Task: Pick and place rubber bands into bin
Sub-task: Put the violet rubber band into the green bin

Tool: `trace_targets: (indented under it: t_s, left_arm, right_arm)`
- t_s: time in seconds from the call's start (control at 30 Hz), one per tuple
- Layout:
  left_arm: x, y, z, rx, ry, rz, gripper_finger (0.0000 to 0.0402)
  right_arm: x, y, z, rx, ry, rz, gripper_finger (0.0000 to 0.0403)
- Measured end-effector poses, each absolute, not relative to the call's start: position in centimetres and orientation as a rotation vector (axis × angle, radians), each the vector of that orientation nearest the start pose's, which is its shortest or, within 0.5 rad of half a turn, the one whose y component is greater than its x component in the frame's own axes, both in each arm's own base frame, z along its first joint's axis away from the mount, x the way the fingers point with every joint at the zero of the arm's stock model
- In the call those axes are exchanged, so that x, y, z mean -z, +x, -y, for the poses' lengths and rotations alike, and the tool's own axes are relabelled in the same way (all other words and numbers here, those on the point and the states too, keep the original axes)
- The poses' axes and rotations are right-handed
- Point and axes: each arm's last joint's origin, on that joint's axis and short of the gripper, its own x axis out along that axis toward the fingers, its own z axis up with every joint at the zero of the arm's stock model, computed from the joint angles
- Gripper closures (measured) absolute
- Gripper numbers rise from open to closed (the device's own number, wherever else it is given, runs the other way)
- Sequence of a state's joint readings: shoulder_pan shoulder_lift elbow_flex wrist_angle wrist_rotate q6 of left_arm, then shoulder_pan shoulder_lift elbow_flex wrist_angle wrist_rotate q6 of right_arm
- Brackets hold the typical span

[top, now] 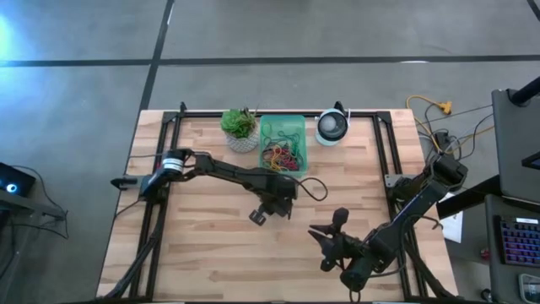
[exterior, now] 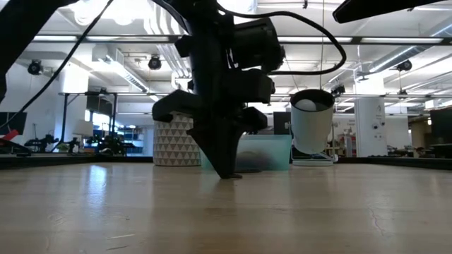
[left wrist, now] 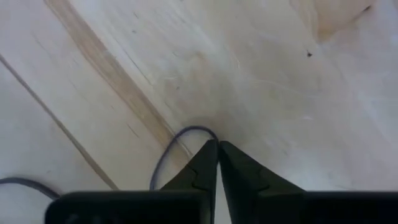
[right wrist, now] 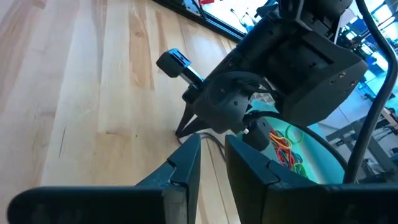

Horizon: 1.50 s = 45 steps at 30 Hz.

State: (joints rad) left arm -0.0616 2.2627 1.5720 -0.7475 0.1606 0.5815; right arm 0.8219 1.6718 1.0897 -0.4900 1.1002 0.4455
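Observation:
A thin dark rubber band [left wrist: 169, 149] lies on the wood near the table's middle. My left gripper [left wrist: 217, 146] points down at it with its tips at the table [exterior: 229, 173] and is shut on it; in the high view it stands just near of the bin [top: 272, 207]. The mint-green bin [top: 283, 127] at the far middle holds several coloured rubber bands [top: 283, 156], which also show in the right wrist view [right wrist: 287, 149]. My right gripper [right wrist: 212, 158] waits open at the near right [top: 325, 241], holding nothing. My left gripper pinches the dark band where its arc [left wrist: 204, 131] meets the free ends of the two fingers. The fingers come from above, pointing steeply down. The rest of the loop lies slack on the table, curving away from the fingertips.
A white pot with a green plant [top: 240, 128] stands left of the bin and a round white-and-dark device [top: 332, 127] right of it. A black cable [top: 316, 187] loops off the left arm. Another dark strand [left wrist: 22, 184] lies nearby. Bare wood spreads near and left.

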Motion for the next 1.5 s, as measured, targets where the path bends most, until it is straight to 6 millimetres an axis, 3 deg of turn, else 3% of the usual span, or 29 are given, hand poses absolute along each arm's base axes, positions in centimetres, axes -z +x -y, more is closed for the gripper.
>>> trace_targets:
  t_s: [0.2, 0.33, 0.63, 0.77, 1.03, 1.3, 1.5]
  left_arm:
    - [-9.8, 42.1, 3.5, 0.590, 0.345, -1.373, 0.0401]
    - [-11.1, 41.7, 4.2, 0.567, 0.318, -1.386, 0.0401]
    - [-19.1, 39.3, 6.8, 0.452, 0.485, -1.276, 0.0401]
    - [-24.7, 37.6, 6.7, 0.399, 0.495, -1.106, 0.0401]
    - [-30.8, 33.9, 6.5, 0.224, 0.602, -0.917, 0.0401]
    - [-33.5, 31.8, 5.0, 0.009, 0.685, -0.789, 0.0401]
    - [-33.8, 32.6, 2.8, -0.074, 0.702, -0.717, 0.0401]
  right_arm:
    - [-21.1, 23.9, -21.9, 0.371, -0.450, -0.530, 0.0335]
    - [-21.1, 23.9, -21.9, 0.371, -0.449, -0.530, 0.0335]
    - [-21.1, 23.9, -21.9, 0.371, -0.449, -0.530, 0.0335]
    - [-21.1, 23.9, -21.9, 0.371, -0.445, -0.528, 0.0335]
    - [-21.1, 23.9, -22.0, 0.370, -0.443, -0.526, 0.0335]
    - [-21.0, 23.9, -21.9, 0.371, -0.443, -0.527, 0.0335]
    - [-21.0, 23.9, -21.9, 0.370, -0.439, -0.524, 0.0335]
